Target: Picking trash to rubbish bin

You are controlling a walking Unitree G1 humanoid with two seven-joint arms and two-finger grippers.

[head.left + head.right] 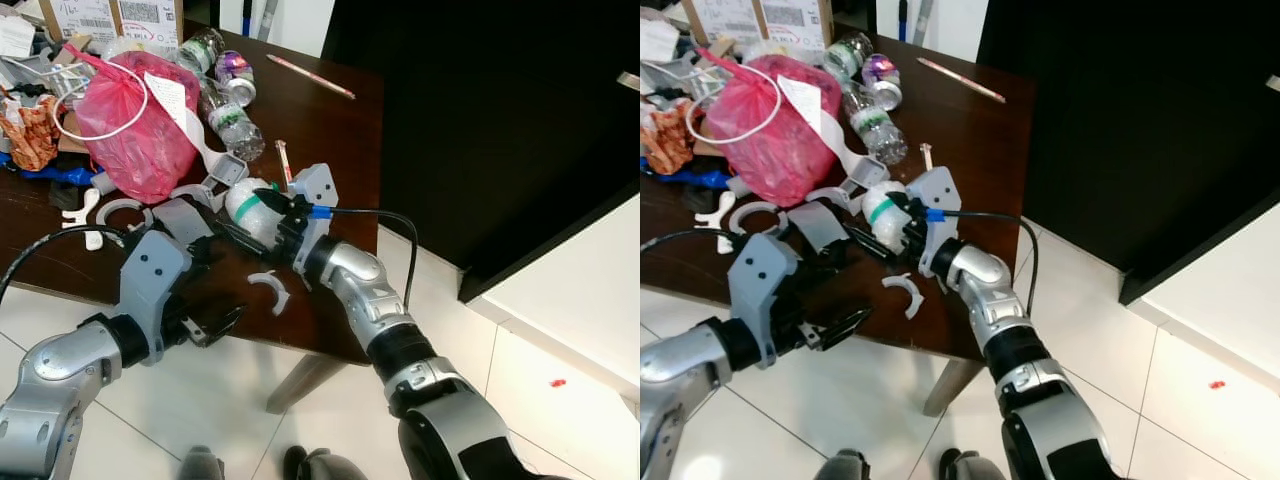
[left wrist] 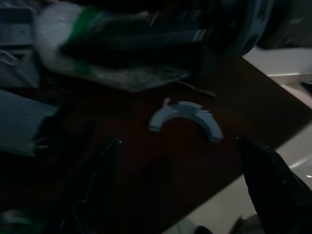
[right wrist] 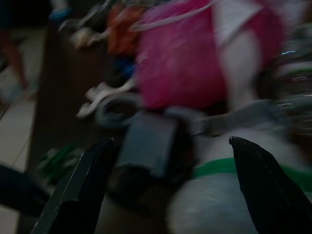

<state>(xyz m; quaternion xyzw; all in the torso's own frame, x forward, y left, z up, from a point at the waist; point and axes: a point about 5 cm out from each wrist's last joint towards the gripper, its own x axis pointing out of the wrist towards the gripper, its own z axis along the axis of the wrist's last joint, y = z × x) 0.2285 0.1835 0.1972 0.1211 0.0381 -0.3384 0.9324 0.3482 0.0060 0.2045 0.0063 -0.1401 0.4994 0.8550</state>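
Bubble wrap bundle on brown tabletop (image 1: 330, 140), right end effector (image 1: 262, 212) open wide around it. Left end effector (image 1: 215, 325) open, empty, near white clip (image 1: 271, 289).

Head views bright and fairly sharp, glossy floor glare, wrist views dim, blurred and out of focus
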